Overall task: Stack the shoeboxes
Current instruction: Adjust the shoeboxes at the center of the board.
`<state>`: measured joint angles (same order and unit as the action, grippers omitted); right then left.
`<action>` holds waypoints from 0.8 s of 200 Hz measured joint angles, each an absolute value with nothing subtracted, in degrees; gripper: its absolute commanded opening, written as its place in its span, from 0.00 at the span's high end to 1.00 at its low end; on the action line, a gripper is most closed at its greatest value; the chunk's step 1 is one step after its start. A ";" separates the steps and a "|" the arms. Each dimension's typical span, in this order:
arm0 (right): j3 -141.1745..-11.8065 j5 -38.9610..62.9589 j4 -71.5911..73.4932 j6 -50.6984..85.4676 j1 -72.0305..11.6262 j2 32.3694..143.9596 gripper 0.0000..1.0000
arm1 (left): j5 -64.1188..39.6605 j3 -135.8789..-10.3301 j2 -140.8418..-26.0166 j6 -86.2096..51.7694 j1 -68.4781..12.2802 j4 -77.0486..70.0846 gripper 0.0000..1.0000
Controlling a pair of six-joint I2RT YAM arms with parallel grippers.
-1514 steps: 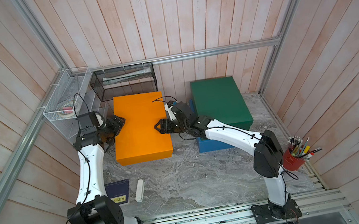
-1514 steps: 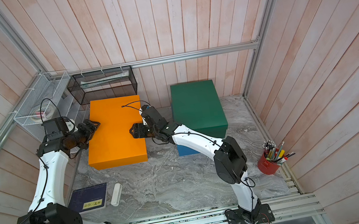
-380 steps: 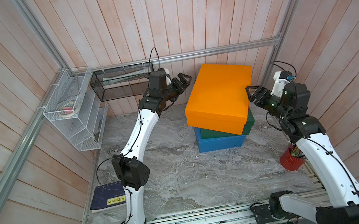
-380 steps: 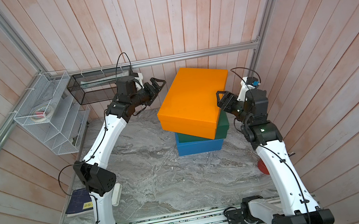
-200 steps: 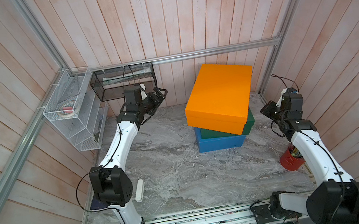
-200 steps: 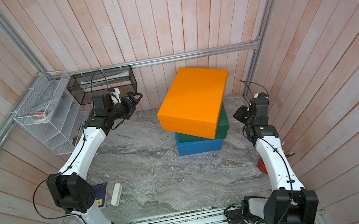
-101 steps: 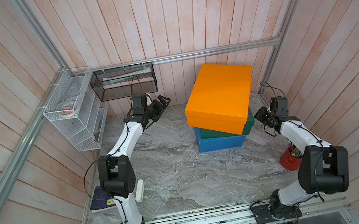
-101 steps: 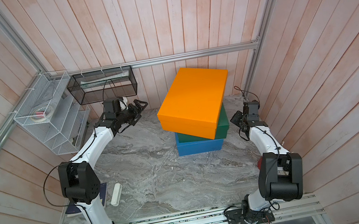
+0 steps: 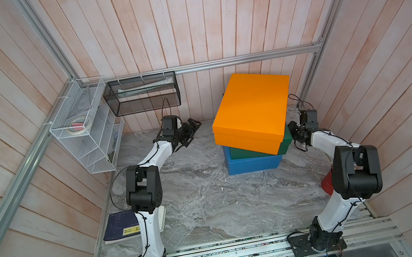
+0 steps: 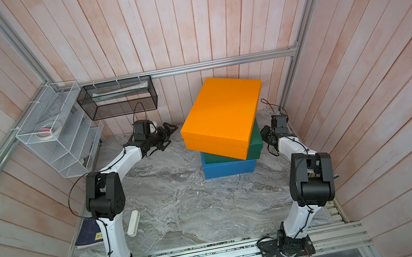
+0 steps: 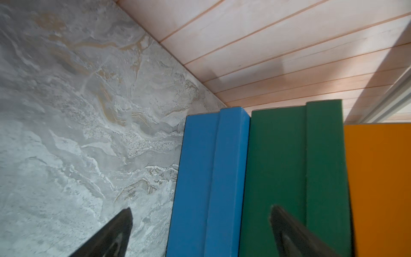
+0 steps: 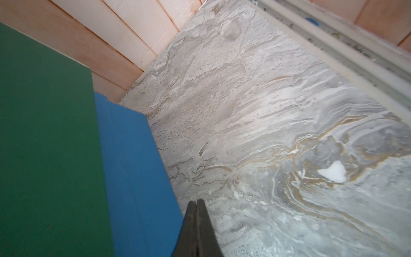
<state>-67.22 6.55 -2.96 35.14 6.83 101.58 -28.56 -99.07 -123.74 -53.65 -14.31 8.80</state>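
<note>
Orange shoebox (image 9: 251, 110), skewed, tops green shoebox (image 9: 246, 153) and blue shoebox (image 9: 250, 165), three total, lengthwise toward rear wall (image 9: 182, 25); left gripper (image 9: 195, 128) spread, right gripper (image 12: 196, 202) closed.

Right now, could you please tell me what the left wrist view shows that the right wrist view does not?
Only the left wrist view shows the orange shoebox and the left gripper, open and empty. Only the right wrist view shows the right gripper, shut on nothing, a metal rail and a white fleck on the floor. Both show the green shoebox on the blue shoebox, the marble floor and the plank wall.
</note>
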 measured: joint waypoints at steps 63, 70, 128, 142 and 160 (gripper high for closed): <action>-67.24 7.42 -0.80 35.16 3.55 104.57 1.00 | -30.04 -103.31 -127.26 -55.75 -17.63 6.46 0.00; -67.35 7.46 -0.78 35.16 3.18 104.81 1.00 | -30.04 -103.66 -127.28 -55.79 -17.74 6.39 0.00; -68.01 7.62 -0.21 35.18 2.85 105.60 1.00 | -30.02 -103.00 -127.17 -56.53 -18.41 4.49 0.01; -68.01 7.66 0.03 35.18 3.36 105.60 1.00 | -30.04 -101.14 -126.93 -56.95 -19.11 3.84 0.04; -68.01 7.66 0.03 35.20 4.27 105.60 1.00 | -29.98 -98.59 -126.74 -57.63 -20.43 3.22 0.05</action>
<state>-68.01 7.66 0.03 35.20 4.27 105.60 -29.98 -98.59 -126.74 -57.63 -20.43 3.22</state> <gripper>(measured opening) 0.044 0.953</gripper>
